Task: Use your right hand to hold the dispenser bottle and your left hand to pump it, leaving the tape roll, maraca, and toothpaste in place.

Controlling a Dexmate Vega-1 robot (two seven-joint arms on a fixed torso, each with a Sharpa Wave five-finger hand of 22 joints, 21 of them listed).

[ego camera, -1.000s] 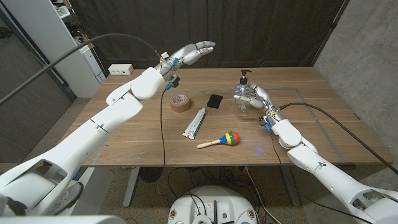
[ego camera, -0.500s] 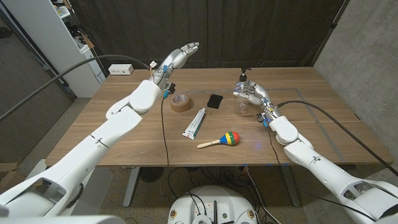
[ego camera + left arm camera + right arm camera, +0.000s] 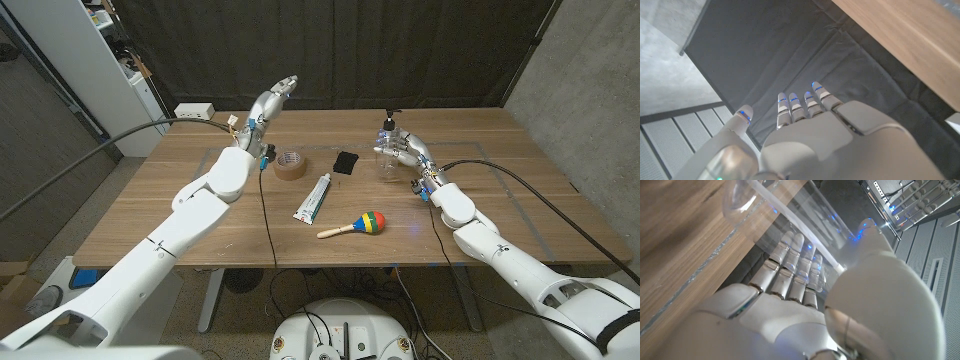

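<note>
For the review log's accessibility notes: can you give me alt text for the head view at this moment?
The robot's right hand grips a clear dispenser bottle on the wooden table, while its left hand hangs raised and open above the far edge. A tape roll, toothpaste and maraca lie between.

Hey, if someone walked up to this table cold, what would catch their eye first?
Probably the left hand, raised high over the table's far left with fingers straight and holding nothing. Next, the right hand wrapped around the clear dispenser bottle at the far right. Then the bright striped maraca near the front edge, beside the toothpaste.
</note>
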